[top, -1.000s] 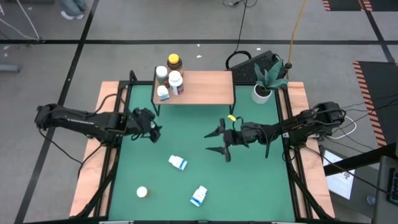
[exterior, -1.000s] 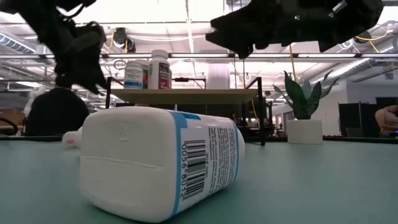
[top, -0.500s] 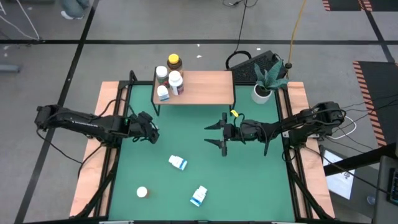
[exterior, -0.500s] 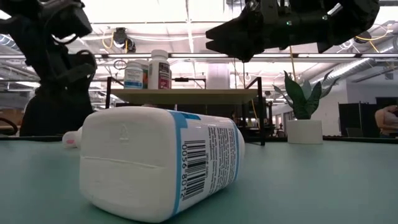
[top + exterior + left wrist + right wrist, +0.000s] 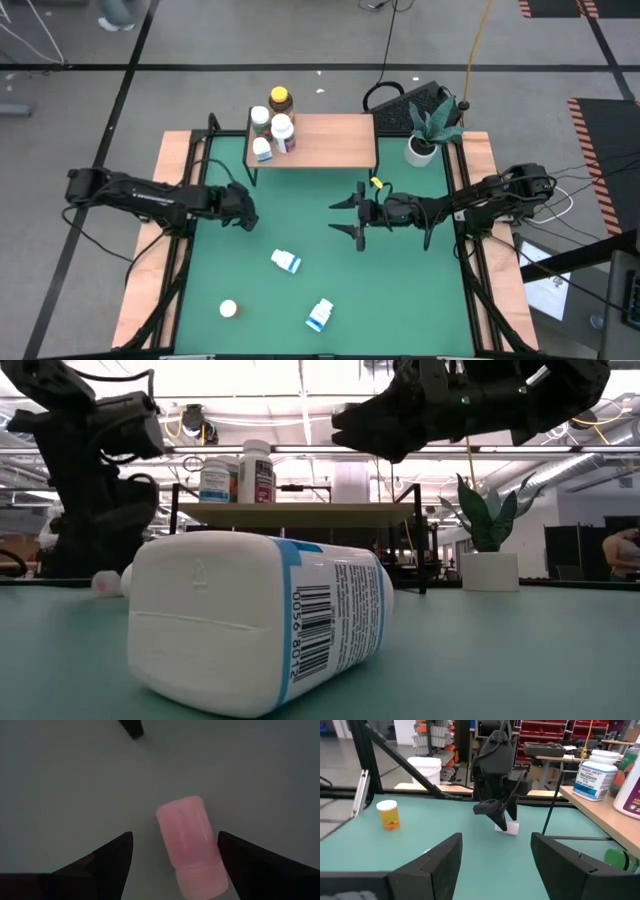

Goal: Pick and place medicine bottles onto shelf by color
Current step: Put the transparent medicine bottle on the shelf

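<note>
Lowering toward the bench in front of the shelf point(image 5: 312, 139), the left end effector point(image 5: 172, 851) has dropped over the last second and now straddles a pink bottle point(image 5: 191, 845) lying on its side, fingers spread and not yet touching it. The right end effector point(image 5: 347, 216), open and empty, hovers before the shelf's right half. Judged ready for closure; the pink bottle remains unsorted.

Grey floor point(image 5: 250, 40), red shelving point(image 5: 545, 735)
</note>
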`<state>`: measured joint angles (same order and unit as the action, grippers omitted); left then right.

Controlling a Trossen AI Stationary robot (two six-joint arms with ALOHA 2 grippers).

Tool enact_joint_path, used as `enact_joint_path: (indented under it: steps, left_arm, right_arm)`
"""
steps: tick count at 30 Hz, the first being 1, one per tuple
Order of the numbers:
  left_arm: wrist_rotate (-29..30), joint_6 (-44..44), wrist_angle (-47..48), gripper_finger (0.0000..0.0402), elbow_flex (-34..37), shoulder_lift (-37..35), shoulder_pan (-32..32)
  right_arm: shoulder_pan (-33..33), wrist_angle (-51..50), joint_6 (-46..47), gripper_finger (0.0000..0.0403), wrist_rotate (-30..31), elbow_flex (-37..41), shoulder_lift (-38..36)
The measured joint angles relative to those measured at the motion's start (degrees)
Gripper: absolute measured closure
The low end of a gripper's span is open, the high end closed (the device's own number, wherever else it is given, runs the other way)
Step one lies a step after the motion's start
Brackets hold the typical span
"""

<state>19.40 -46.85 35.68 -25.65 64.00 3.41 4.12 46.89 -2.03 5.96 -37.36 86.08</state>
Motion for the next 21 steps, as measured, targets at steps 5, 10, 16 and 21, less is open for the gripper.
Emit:
enact_joint_path:
  steps: [5, 10, 16, 21]
  left_arm:
    - [-0.75, 1.36, -0.59, 0.0112, 0.00, 1.76, 1.04]
    - [-2.62, 3.33, -2.16, 0.0154, 0.00, 2.01, 1.51]
    - [-5.08, 5.07, -1.49, 0.0235, 0.00, 2.00, 1.50]
    - [-5.92, 6.55, -1.29, 0.0262, -0.04, 1.83, 1.47]
  right_arm:
    - [0.09, -0.32, -2.94, 0.0173, 1.76, -0.11, 2.83]
    - [0.78, -0.60, -7.38, 0.0173, 6.00, -3.60, 9.81]
    - [1.77, -0.52, -10.92, 0.0173, 6.19, -9.90, 16.48]
    - [2.39, -1.59, -12.36, 0.0173, 6.12, -11.48, 17.16]
